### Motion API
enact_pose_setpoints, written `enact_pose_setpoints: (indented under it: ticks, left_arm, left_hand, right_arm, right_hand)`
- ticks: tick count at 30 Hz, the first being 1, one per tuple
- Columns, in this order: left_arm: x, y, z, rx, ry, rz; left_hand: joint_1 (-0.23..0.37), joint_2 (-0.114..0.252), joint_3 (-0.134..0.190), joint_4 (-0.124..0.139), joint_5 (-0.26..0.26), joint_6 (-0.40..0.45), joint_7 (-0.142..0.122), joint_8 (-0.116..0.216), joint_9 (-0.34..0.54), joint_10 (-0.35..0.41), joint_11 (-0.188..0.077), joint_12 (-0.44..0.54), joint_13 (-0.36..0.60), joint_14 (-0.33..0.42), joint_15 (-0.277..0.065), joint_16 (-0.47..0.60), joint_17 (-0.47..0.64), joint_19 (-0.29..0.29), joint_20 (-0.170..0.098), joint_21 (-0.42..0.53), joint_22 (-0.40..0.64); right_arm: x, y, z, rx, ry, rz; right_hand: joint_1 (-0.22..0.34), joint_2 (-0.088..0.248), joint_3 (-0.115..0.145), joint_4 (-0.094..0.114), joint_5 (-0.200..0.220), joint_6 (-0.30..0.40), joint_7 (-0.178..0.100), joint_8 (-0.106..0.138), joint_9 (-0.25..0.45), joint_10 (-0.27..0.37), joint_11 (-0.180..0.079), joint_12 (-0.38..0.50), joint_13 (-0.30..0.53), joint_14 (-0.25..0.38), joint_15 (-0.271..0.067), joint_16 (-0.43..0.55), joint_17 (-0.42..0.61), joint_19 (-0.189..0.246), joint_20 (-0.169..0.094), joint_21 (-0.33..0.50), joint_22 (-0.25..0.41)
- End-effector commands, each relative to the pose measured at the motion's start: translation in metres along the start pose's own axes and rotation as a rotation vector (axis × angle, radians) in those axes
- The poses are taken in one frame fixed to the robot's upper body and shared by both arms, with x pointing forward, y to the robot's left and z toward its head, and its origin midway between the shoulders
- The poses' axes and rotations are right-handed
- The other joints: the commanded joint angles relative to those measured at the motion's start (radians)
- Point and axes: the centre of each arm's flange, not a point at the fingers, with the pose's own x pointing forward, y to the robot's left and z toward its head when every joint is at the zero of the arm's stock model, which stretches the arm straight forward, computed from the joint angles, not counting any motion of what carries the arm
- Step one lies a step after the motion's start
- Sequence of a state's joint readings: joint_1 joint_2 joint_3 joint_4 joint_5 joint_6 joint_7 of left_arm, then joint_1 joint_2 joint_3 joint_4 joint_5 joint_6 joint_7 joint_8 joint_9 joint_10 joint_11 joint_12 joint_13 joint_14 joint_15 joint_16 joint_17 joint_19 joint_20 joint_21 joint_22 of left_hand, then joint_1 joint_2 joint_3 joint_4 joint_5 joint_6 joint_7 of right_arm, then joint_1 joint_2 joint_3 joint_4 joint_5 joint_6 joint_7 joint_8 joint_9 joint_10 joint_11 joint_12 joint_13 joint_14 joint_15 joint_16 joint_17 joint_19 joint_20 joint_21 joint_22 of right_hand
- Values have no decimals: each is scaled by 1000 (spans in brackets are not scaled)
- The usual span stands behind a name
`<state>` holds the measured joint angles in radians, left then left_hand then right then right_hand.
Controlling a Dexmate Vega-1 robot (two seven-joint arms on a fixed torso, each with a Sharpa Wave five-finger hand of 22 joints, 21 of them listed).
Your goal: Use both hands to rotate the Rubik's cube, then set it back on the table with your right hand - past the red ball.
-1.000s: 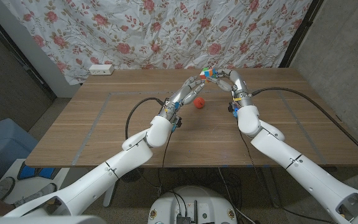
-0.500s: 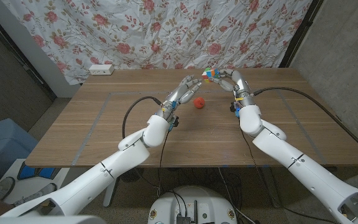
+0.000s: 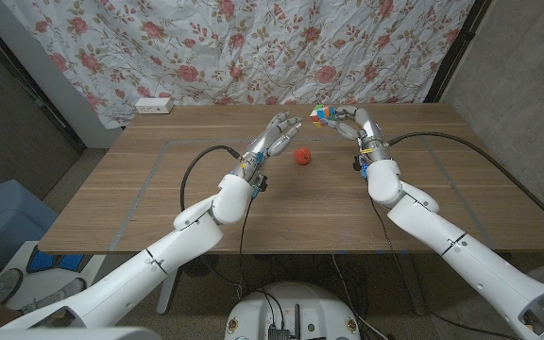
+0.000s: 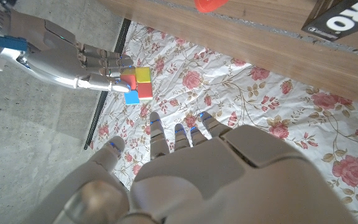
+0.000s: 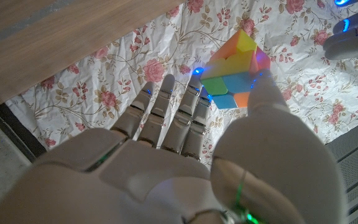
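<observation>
Head view: Rubik's cube (image 3: 322, 114) held up in right hand (image 3: 352, 124), pinched between thumb and fingertips, raised above far part of wooden table (image 3: 159, 189), beyond red ball (image 3: 301, 156) and slightly to the robot's right of it. Not touching table. Left hand (image 3: 274, 135) just on the robot's left of the ball, lifted, fingers spread apart, holding nothing, clear of the cube. Ball lying on table between the two hands, nearer the robot than the cube. White power strip (image 3: 154, 105) at far table edge, well to the robot's left of the ball. Floral curtain (image 3: 253, 47) behind table.

Left wrist view: own hand (image 4: 185, 168) with fingers apart and bare; cube (image 4: 137, 85) gripped by right hand (image 4: 73, 59) apart from it; ball's edge (image 4: 209, 4) on the table.

Right wrist view: cube (image 5: 234, 78) grasped at fingertips of own hand (image 5: 185, 162), thumb against one face, coloured faces showing.
</observation>
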<state>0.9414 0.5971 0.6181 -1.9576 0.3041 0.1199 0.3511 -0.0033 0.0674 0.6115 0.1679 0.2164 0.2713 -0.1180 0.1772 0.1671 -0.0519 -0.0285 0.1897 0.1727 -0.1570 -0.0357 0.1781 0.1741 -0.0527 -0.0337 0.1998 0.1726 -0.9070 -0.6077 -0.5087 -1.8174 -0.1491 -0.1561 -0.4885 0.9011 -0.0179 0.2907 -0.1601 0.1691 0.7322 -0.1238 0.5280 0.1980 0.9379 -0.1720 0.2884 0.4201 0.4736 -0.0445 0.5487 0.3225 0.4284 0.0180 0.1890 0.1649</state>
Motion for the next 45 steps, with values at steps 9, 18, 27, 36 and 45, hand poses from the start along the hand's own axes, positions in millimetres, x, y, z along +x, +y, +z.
enact_pose_setpoints:
  ticks: [9, 18, 27, 36, 45]
  left_arm:
    - [-6, 18, -14, -116, 28, 115]
    - [-7, 25, -24, -144, 44, 137]
    - [-11, 32, -39, -215, 71, 166]
    - [-19, 42, -55, -285, 97, 226]
    - [-27, 52, -72, -354, 123, 289]
  left_hand:
    - [10, 92, 12, -4, 3, -13, -4, -4, 4, 14, -4, 11, 3, 22, -23, 11, 1, 21, 2, 9, 1]
    - [12, 90, 17, -8, 3, -50, 7, -12, 4, 29, -3, 13, 2, 37, -20, 11, 0, 33, 4, 9, 1]
    - [13, 88, 21, -11, 2, -83, 20, -13, 4, 39, 0, 13, 2, 56, -19, 12, 0, 60, 6, 14, 0]
    - [13, 86, 22, -12, 2, -90, 32, -8, 4, 43, 4, 12, 2, 60, -19, 10, 0, 62, 7, 11, 0]
    - [13, 85, 24, -13, 2, -92, 36, -6, 4, 46, 6, 12, 2, 64, -16, 9, 0, 66, 9, 10, 0]
  right_arm:
    - [1, -19, -8, -104, -5, 68]
    - [1, -24, -5, -160, -35, 117]
    - [1, -27, -3, -246, -77, 183]
    - [5, -30, 2, -318, -106, 243]
    - [7, -29, 8, -354, -116, 282]
  right_hand:
    - [38, 45, -3, 7, 7, 82, -98, -3, 1, 35, -46, -6, 6, 1, -137, -2, 4, 7, 8, 3, 5]
    - [26, 42, -9, 12, 6, 82, -98, -5, 2, 29, -45, -10, 8, -3, -131, -6, 3, 8, 10, 4, 5]
    - [22, 42, -12, 12, 8, 74, -98, -11, 2, 21, -45, -17, 7, -5, -134, -8, 4, 9, 10, 4, 5]
    - [20, 34, -15, 8, 9, 53, -99, -24, 0, 3, -45, -28, 5, -12, -136, -16, 1, 8, 12, 3, 5]
    - [18, 23, -18, 5, 12, 39, -99, -34, -1, -7, -46, -34, 6, -19, -136, -24, -2, 6, 14, 3, 5]
